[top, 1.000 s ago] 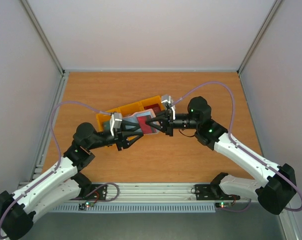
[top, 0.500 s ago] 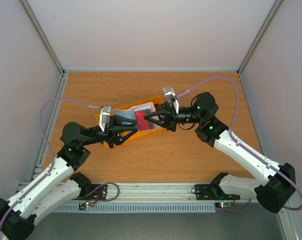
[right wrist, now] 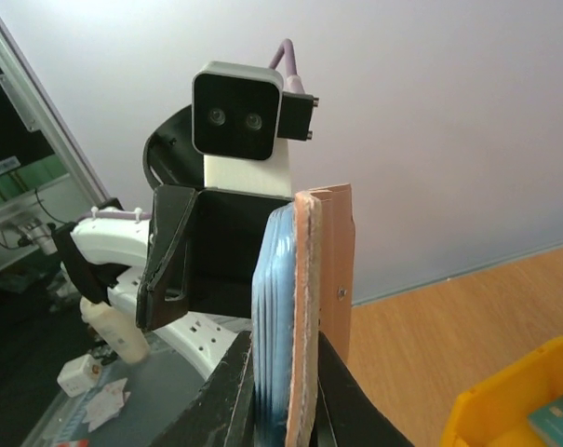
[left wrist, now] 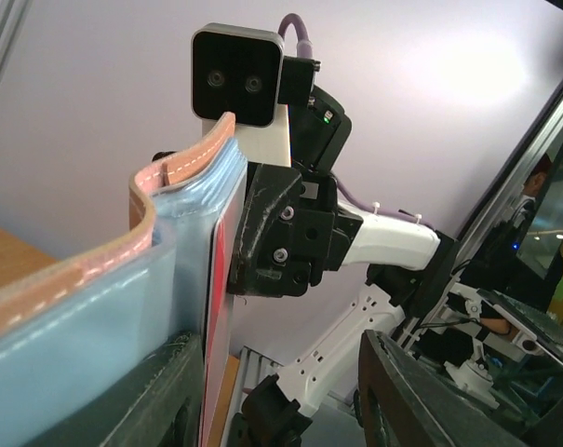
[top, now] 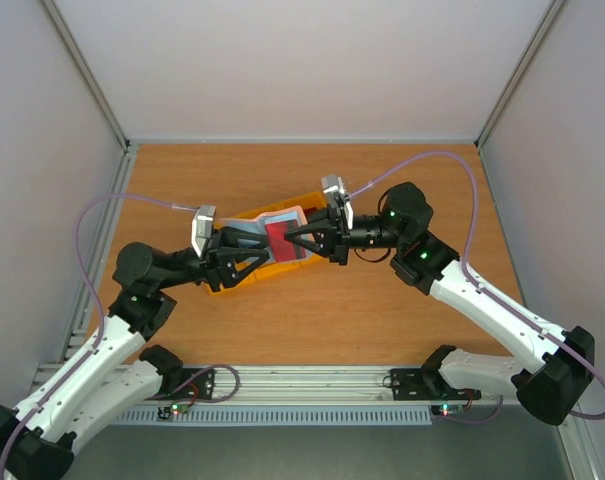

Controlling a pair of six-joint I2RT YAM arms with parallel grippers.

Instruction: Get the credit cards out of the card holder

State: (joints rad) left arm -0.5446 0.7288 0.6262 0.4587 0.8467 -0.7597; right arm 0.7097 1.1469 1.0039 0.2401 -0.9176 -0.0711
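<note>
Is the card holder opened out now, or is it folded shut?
Open. The top view shows the card holder spread out, its pale blue inside facing up, with a dark red card showing on it.

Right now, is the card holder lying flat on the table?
No, the right wrist view shows the card holder standing on edge, pinched in the right gripper, held up off the table.

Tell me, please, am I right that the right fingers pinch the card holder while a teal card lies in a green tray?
Not quite: the tray is yellow, not green, as the right wrist view shows. The right fingers do pinch the card holder, and a teal card lies in that tray.
</note>
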